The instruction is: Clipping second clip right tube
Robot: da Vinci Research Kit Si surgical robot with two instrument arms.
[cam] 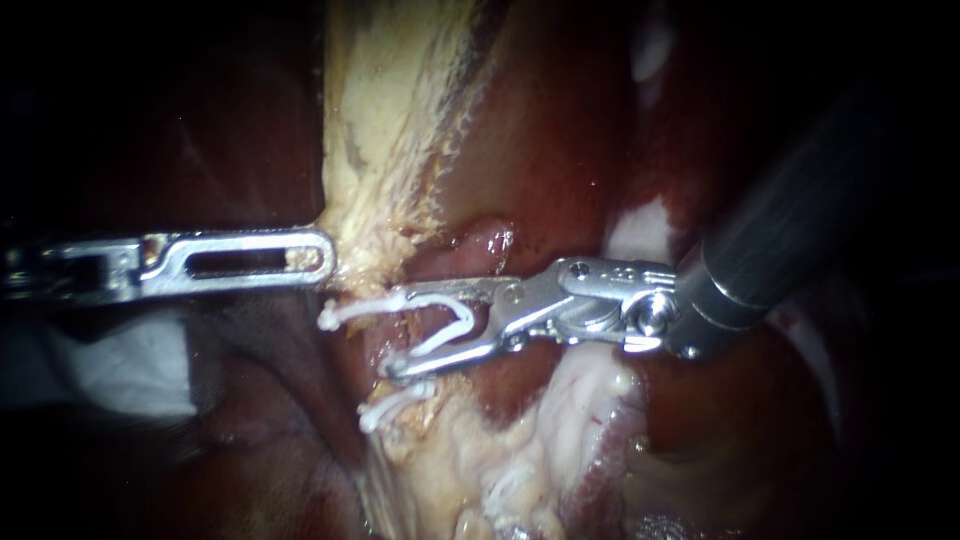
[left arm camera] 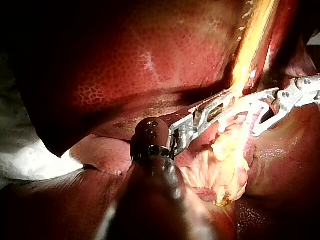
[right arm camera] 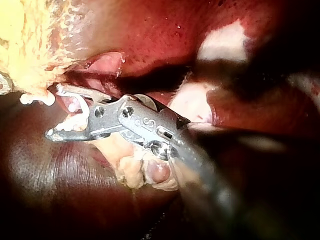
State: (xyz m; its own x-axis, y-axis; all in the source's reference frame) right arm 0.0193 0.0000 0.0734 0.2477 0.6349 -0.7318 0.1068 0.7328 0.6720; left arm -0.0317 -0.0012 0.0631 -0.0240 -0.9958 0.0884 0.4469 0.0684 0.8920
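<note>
the left instrument [cam: 318,258] is a flat, polished steel blade with a long slot cut through it. its claw is closed on the edge of a band of pale tissue [cam: 390,120], a cream-yellow, ragged, fibrous strip that runs upward from the tip. in the left wrist view the same strip rises straight and taut ahead of that instrument [left arm camera: 227,100]. the right instrument [cam: 397,332] has a dark, matte round shaft and a bright hinged steel head with small rivets. its claw stands spread in a v and grips a white clip [cam: 465,312] between its two halves. the clip is a thin, smooth plastic loop, itself open. the tube [cam: 432,318], a soft reddish strand, sits inside the clip's open arms, just beside the tip of the left instrument and below it in the endoscope view. a second white clip [cam: 395,405] lies closed on the tissue a little lower, close under the lower half of the right claw. lumpy, frayed yellow-white fat spreads around and below it. the liver [left arm camera: 150,65] is dark red, wet and glossy, with a fine netted mottling across its surface. a white cloth [cam: 120,370] lies under the left instrument's shaft, soft and creased. everything beyond the lit tissue is dark.
</note>
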